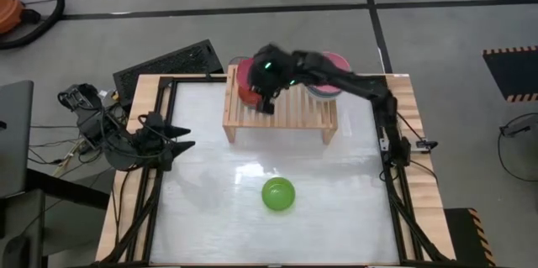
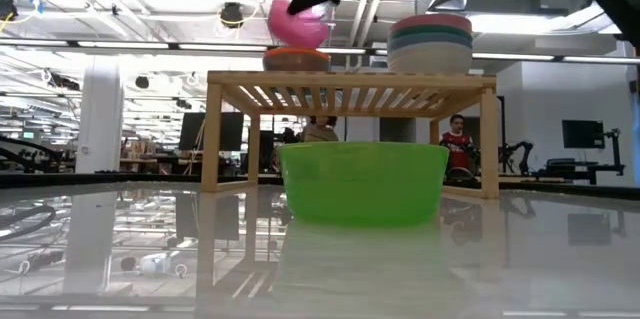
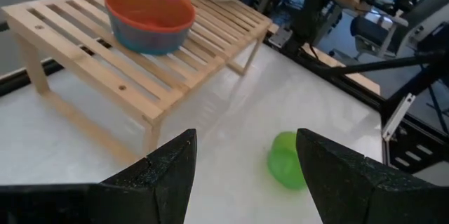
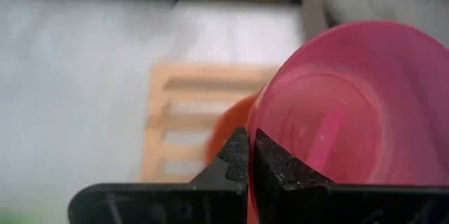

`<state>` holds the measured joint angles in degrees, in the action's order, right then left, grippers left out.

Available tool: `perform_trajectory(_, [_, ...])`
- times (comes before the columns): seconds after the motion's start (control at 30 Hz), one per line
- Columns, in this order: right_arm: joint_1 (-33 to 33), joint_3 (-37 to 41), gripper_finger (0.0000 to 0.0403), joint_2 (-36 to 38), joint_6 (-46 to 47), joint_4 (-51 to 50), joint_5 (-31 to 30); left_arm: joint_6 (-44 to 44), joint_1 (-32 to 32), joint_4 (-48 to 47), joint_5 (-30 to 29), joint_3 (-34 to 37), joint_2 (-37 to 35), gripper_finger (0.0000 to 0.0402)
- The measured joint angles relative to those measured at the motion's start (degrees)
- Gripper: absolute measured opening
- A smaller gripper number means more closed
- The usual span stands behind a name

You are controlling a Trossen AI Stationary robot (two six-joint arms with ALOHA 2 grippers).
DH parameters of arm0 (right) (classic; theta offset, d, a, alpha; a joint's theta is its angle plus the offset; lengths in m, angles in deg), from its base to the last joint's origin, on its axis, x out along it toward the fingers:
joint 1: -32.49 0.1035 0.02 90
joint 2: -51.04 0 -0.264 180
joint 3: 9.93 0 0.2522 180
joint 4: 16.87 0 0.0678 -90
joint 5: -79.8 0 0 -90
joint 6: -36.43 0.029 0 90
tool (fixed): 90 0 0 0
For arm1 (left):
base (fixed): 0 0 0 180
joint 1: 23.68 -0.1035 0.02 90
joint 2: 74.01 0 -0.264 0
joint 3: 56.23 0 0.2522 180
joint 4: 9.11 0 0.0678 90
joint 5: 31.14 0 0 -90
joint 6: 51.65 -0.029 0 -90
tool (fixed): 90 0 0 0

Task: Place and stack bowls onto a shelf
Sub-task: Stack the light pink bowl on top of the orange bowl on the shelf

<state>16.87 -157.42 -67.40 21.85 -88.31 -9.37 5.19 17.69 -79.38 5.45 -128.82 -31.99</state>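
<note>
Right pincer [image 4: 250,155]: clamped on the rim of the pink bowl [image 4: 351,104], held tilted in the air above the shelf's left part.
Shelf [image 1: 282,113]: wooden, at the far side of the surface [image 1: 218,176].
Orange bowl [image 3: 149,15]: on the shelf, nested in a blue one, below the pink bowl.
Stack of larger bowls [image 2: 430,44]: on the shelf's right part.
Green bowl [image 1: 278,194]: on the surface, in front of the shelf, well apart.
Left pincer [image 3: 242,171]: fingers wide apart, at the surface's left edge, holding nothing.

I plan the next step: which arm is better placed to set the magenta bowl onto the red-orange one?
The right arm. Its gripper already pinches the magenta bowl above the red-orange bowl on the shelf. The left gripper waits open, far away.
</note>
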Motion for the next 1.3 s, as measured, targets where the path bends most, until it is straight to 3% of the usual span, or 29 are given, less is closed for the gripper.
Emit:
perform_trajectory(0.13, [0.32,0.02,0.0022,-2.75,-1.57,-0.93,1.95,0.13,-0.02,-0.04,-0.44,0.0,0.0,0.0229])
perform_trajectory(0.83, [-0.97,-0.02,0.0024,-2.75,-2.44,-6.08,2.31,2.78,-0.04,-3.21,-1.0,0.0,-0.02,0.0229])
perform_trajectory(1.3, [-0.76,-1.22,0.0187,-2.27,-1.71,-4.65,2.24,0.87,-0.04,-3.19,-1.4,0.0,-0.02,0.0248])
